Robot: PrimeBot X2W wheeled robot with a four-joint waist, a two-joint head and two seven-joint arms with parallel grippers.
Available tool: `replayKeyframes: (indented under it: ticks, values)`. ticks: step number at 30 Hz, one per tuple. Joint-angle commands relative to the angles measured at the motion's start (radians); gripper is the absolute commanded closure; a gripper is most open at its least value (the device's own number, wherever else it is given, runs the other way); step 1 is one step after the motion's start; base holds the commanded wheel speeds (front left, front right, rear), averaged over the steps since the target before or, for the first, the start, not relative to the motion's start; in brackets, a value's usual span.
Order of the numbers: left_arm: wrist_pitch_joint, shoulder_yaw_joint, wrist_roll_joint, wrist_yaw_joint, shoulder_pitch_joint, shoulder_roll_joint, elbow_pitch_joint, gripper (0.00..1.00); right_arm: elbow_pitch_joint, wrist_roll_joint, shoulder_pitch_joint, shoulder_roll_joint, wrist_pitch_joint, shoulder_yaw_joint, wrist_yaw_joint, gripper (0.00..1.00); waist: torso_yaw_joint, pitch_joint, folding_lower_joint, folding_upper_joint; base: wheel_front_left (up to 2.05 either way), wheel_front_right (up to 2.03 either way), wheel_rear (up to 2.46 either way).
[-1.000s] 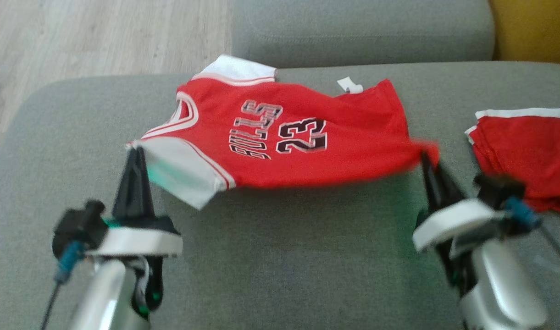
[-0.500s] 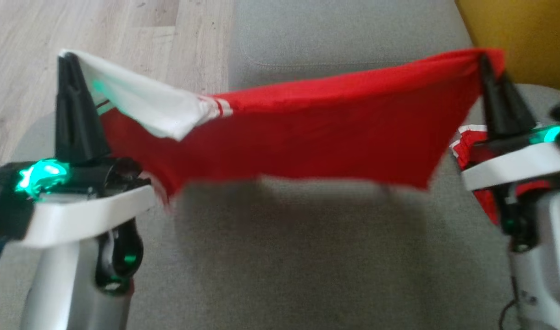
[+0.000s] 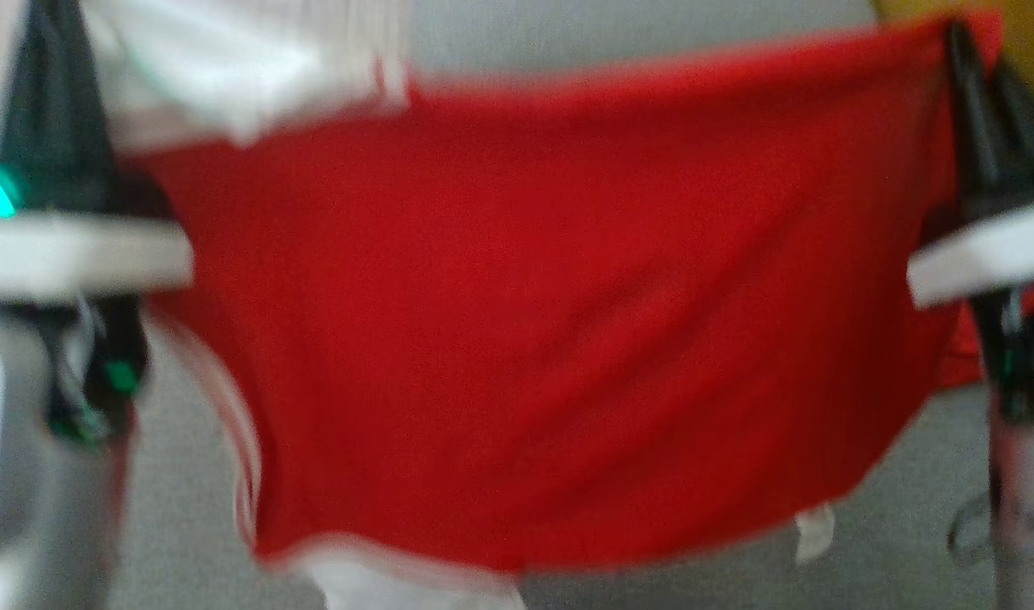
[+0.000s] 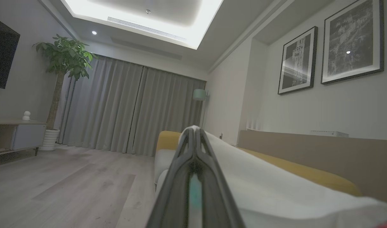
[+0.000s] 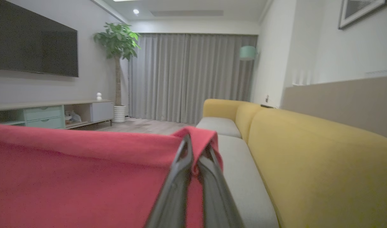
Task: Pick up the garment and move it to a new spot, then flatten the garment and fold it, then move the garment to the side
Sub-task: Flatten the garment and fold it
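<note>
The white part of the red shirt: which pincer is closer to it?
Left. The left pincer is pinching the white part itself. The right pincer grips the red corner at the opposite end.

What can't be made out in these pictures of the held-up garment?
- Head view: motion blur smears the garment; any print is unreadable.
- Head view: the hanging garment hides the sofa seat behind it.
- Head view: the left gripper fingertips are cut by the top edge.
- Left wrist view: white cloth drapes beside the fingers; grip depth is unclear.
</note>
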State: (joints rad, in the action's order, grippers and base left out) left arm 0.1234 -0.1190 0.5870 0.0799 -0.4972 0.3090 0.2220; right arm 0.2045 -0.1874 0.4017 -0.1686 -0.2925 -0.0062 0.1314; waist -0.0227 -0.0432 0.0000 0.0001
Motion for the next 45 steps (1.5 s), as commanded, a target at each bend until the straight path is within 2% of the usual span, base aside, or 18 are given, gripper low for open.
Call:
replayKeyframes:
  ticks: [1, 6, 11, 14, 17, 21, 25, 32, 35, 38, 40, 41, 42, 45]
  values:
    - [0.007, 0.052, -0.003, -0.005, -0.093, 0.04, 0.017, 1.0, 0.022, -0.006, 0.092, -0.012, -0.005, 0.021, -0.001, 1.0, 0.01, -0.066, 0.0, -0.0001, 0.0, 0.0, 0.0]
    - [-0.006, 0.033, -0.014, -0.084, -0.422, 0.076, -0.311, 1.0, -0.281, -0.033, 0.434, -0.044, 0.028, 0.058, -0.001, 1.0, 0.006, -0.205, 0.0, -0.0001, 0.0, 0.0, 0.0]
    - [-0.126, 0.024, -0.085, -0.121, -0.732, 0.107, -0.614, 1.0, -0.59, 0.023, 0.778, -0.045, 0.188, 0.08, -0.001, 1.0, -0.006, -0.297, 0.0, -0.0001, 0.0, 0.0, 0.0]
    - [-0.211, 0.02, -0.103, -0.137, -0.849, 0.102, -0.749, 1.0, -0.75, 0.067, 0.907, -0.035, 0.297, 0.07, -0.001, 1.0, -0.019, -0.318, 0.0, -0.0001, 0.0, 0.0, 0.0]
    - [-0.27, -0.007, -0.117, -0.164, -0.896, 0.094, -0.854, 1.0, -0.886, 0.094, 0.954, -0.02, 0.363, 0.065, -0.001, 1.0, -0.034, -0.322, 0.0, -0.0001, 0.0, 0.0, 0.0]
    - [-0.314, -0.059, -0.119, -0.194, -0.865, 0.072, -0.966, 1.0, -1.027, 0.098, 0.925, -0.022, 0.407, 0.111, -0.001, 1.0, -0.052, -0.317, 0.0, -0.0001, 0.0, 0.0, 0.0]
    - [-0.344, -0.118, -0.114, -0.206, -0.77, 0.049, -1.036, 1.0, -1.144, 0.081, 0.849, -0.043, 0.404, 0.19, -0.001, 1.0, -0.069, -0.312, 0.0, -0.0001, 0.0, 0.0, 0.0]
    - [-0.376, -0.245, -0.115, -0.21, -0.531, 0.044, -1.054, 1.0, -1.26, -0.011, 0.695, -0.098, 0.354, 0.35, -0.001, 1.0, -0.084, -0.268, 0.0, -0.0001, 0.0, 0.0, 0.0]
    - [-0.38, -0.319, -0.104, -0.21, -0.423, 0.059, -1.018, 1.0, -1.269, -0.062, 0.627, -0.124, 0.309, 0.44, -0.001, 1.0, -0.088, -0.233, 0.0, -0.0001, 0.0, 0.0, 0.0]
    - [-0.381, -0.384, -0.091, -0.21, -0.323, 0.097, -0.981, 1.0, -1.247, -0.136, 0.56, -0.151, 0.257, 0.531, -0.001, 1.0, -0.08, -0.187, 0.0, -0.0001, 0.0, 0.0, 0.0]
    - [-0.376, -0.428, -0.134, -0.21, -0.267, 0.137, -0.978, 1.0, -1.218, -0.195, 0.514, -0.175, 0.217, 0.59, -0.001, 1.0, -0.074, -0.15, 0.0, -0.0001, 0.0, 0.0, 0.0]
    - [-0.376, -0.428, -0.134, -0.21, -0.267, 0.137, -0.978, 1.0, -1.218, -0.195, 0.514, -0.175, 0.217, 0.59, -0.001, 1.0, -0.074, -0.15, 0.0, -0.0001, 0.0, 0.0, 0.0]
    - [-0.365, -0.455, -0.153, -0.21, -0.216, 0.159, -0.965, 1.0, -1.18, -0.253, 0.472, -0.206, 0.178, 0.649, -0.001, 1.0, -0.068, -0.116, 0.0, -0.0001, 0.0, 0.0, 0.0]
    - [-0.342, -0.475, -0.157, -0.21, -0.152, 0.193, -0.926, 1.0, -1.114, -0.344, 0.41, -0.257, 0.133, 0.721, -0.001, 1.0, -0.063, -0.058, 0.0, -0.0001, 0.0, 0.0, 0.0]
